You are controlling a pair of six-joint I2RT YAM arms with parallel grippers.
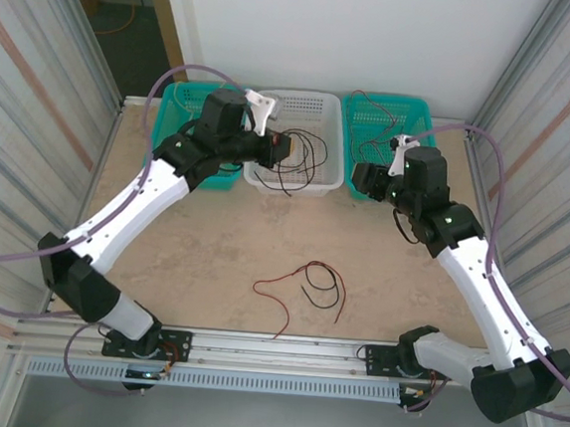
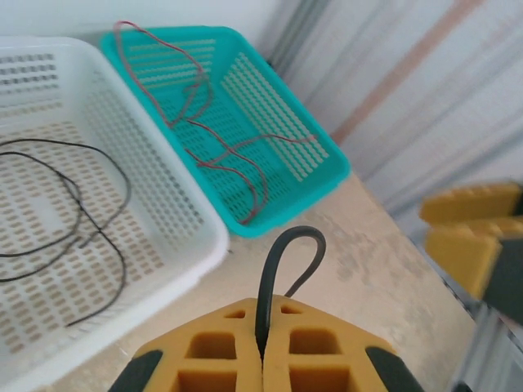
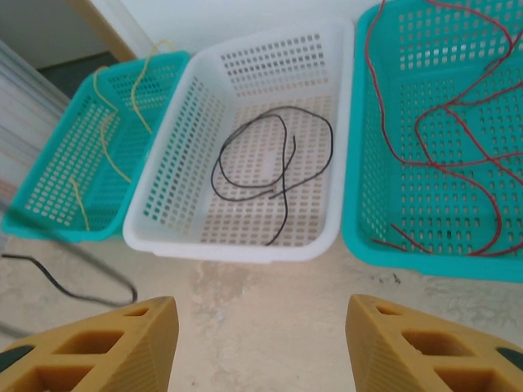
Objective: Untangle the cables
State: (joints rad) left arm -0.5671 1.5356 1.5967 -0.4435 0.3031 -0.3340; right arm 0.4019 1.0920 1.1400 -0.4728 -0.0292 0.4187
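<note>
The left pincer [image 2: 263, 353] is clenched on a black cable loop [image 2: 296, 232]. The loop pokes up between its yellow fingers [image 2: 315, 359]. This pincer hangs by the white basket [image 2: 167, 192].

The right pincer [image 3: 261, 343] is released. Its fingers are wide apart with nothing between them. It sits in front of the white basket, a bit to the right.

Inside the white basket lies a loose black cable [image 3: 274, 155], curled in rings. Red cables [image 3: 458, 139] lie in the teal basket [image 3: 372, 188] just right of the white basket. Yellow cables [image 3: 106, 131] lie in the other teal basket [image 3: 57, 163] just left of it.

On the bench [image 1: 212, 247], well in front of the white basket, a tangled pair [image 1: 311, 281] lies, one red and one black.
</note>
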